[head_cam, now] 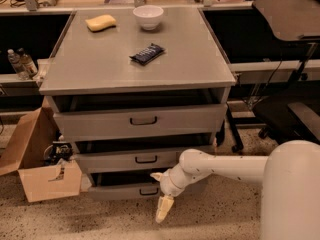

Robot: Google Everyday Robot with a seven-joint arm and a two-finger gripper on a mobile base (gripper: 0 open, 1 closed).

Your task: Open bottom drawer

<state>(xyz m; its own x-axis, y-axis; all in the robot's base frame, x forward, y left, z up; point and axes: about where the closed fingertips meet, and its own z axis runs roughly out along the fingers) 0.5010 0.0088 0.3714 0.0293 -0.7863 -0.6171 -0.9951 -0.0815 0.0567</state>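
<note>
The bottom drawer (120,190) is the lowest and narrowest grey front of the cabinet, with a small black loop handle (148,191) at its centre. It stands slightly out, with a dark gap above it. My gripper (159,192) is at the end of the white arm (225,166), which reaches in from the right, just right of the handle. It is open: one cream finger (163,209) hangs down towards the floor and the other fingertip (156,175) shows above the drawer front. Nothing is held.
The middle drawer (135,159) and top drawer (142,120) sit above. The cabinet top holds a white bowl (148,16), a yellow sponge (100,22) and a dark snack bar (147,53). An open cardboard box (42,176) stands on the speckled floor at left. A chair base (235,144) is at right.
</note>
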